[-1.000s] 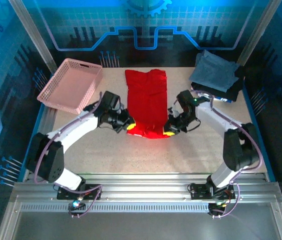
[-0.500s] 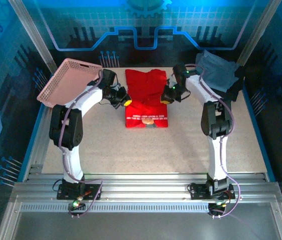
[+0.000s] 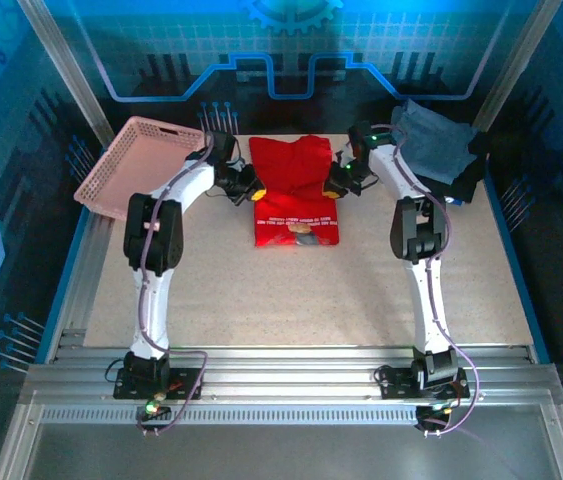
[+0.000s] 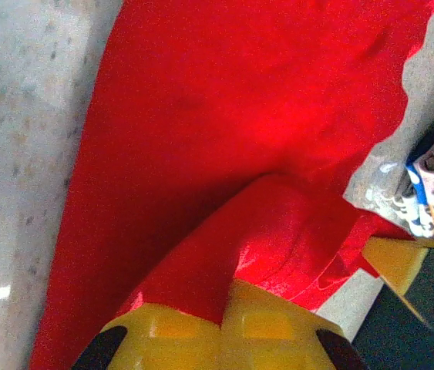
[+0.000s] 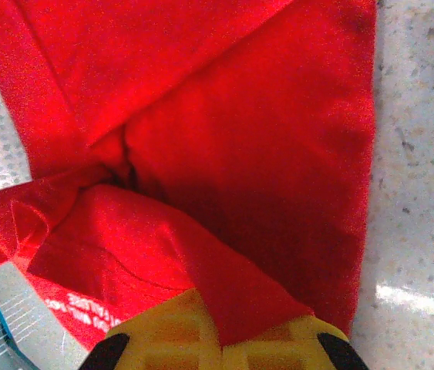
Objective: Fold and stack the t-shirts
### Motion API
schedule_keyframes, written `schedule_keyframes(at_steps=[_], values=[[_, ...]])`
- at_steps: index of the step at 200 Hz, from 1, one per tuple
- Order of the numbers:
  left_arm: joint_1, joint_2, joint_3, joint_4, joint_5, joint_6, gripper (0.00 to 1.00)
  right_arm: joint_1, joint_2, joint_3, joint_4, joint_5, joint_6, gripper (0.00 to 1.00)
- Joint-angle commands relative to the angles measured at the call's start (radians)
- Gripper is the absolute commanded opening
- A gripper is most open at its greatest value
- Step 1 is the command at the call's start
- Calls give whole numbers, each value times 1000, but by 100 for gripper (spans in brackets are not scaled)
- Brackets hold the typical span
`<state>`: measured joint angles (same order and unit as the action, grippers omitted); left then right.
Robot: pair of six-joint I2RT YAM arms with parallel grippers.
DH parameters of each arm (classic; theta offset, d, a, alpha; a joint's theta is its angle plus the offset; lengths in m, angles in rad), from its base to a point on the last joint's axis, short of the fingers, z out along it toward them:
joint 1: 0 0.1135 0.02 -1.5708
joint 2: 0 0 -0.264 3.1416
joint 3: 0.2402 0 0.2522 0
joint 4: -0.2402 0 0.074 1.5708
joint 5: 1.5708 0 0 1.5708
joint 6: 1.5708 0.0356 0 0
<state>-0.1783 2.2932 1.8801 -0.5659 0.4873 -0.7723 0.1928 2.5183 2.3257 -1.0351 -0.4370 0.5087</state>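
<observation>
pink basket [image 3: 139,168] far-left on bench [image 3: 261,300] | left jaws clenched on left edge of red t-shirt [image 3: 293,190], cloth pinched in yellow fingers [image 4: 178,335] | shirt lies far-centre, print showing at its near end | right jaws clenched on its right edge | grey-blue and dark folded shirts [image 3: 431,145] stacked far-right

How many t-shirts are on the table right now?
3: a red t-shirt in the middle, a grey-blue shirt folded at the far right, and a dark shirt under it. More may be hidden beneath.
</observation>
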Motion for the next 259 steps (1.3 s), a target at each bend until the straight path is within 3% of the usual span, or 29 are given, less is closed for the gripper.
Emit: schedule_keyframes(at_steps=[1, 9, 21, 27, 33, 56, 69, 84, 104, 132, 169, 206, 259], values=[[14, 68, 105, -39, 17, 28, 0, -24, 45, 50, 60, -45, 85, 1], [14, 94, 140, -48, 25, 26, 7, -30, 62, 71, 79, -46, 103, 8], [21, 129, 211, -68, 33, 25, 27, -48, 116, 152, 102, -71, 160, 33], [26, 142, 248, -66, 41, 11, 39, -59, 133, 183, 129, -114, 194, 37], [31, 151, 289, -58, 53, -11, 45, -71, 147, 217, 199, -160, 254, 41], [62, 143, 492, -59, 74, -92, 55, -99, 133, 395, 320, -183, 352, 52], [86, 91, 563, -53, 62, -117, 58, -120, 94, 492, 288, -195, 350, 53], [110, -17, 526, -22, 35, -115, 63, -137, -9, 469, 184, -205, 276, 54], [127, -177, 368, 11, 29, -97, 65, -131, -239, 219, 97, -160, 124, 54], [126, -422, -25, 100, 32, -68, 66, -122, -603, -409, 289, -152, 81, 62], [123, -654, -563, 247, 110, -72, 68, -115, -823, -895, 409, -185, 63, 65], [98, -702, -897, 487, 225, -163, 68, -102, -873, -1215, 618, -235, 106, 65], [21, -535, -941, 619, 212, -214, 65, -52, -666, -1249, 814, -302, 164, 65]])
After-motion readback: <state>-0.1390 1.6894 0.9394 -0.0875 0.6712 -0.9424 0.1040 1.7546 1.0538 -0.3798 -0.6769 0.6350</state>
